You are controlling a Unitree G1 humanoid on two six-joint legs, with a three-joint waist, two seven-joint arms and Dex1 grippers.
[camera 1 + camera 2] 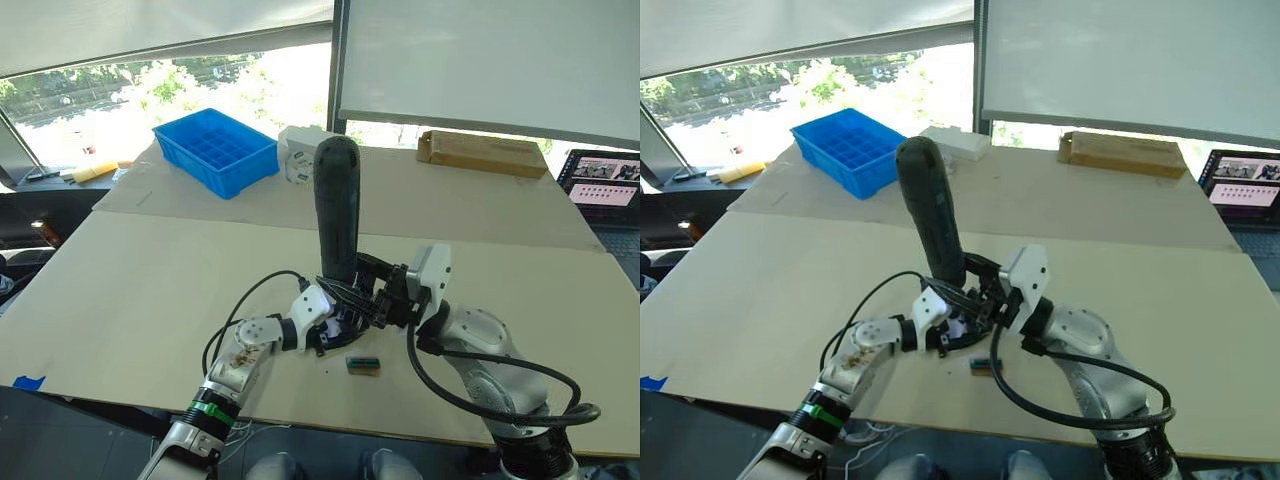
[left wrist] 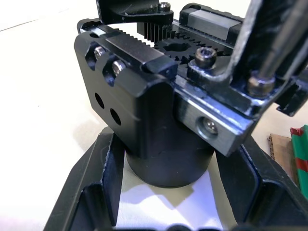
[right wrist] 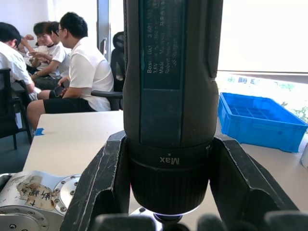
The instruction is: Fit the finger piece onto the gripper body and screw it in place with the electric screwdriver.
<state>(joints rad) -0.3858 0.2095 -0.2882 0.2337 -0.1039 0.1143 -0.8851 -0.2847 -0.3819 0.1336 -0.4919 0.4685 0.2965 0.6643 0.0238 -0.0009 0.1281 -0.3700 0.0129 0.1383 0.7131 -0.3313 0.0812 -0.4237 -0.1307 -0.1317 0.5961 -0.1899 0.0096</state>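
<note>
- Two grippers meet at the near middle of the tan table (image 1: 150, 300).
- Left gripper (image 2: 163, 192) has its fingers clamped on the round base of the small black blocky gripper body (image 2: 159, 120), holding it on the table.
- Right gripper (image 3: 168, 192) grips the long black cylindrical electric screwdriver (image 1: 338, 205) upright, bit down onto the body.
- Keep the driver vertical and the body steady, I judge, so the bit stays seated.
- Finger piece: too hidden to single out.

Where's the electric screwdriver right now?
The electric screwdriver stands nearly upright in the right gripper, near the table's front edge, its tip down over the gripper body held by the left gripper.
</note>
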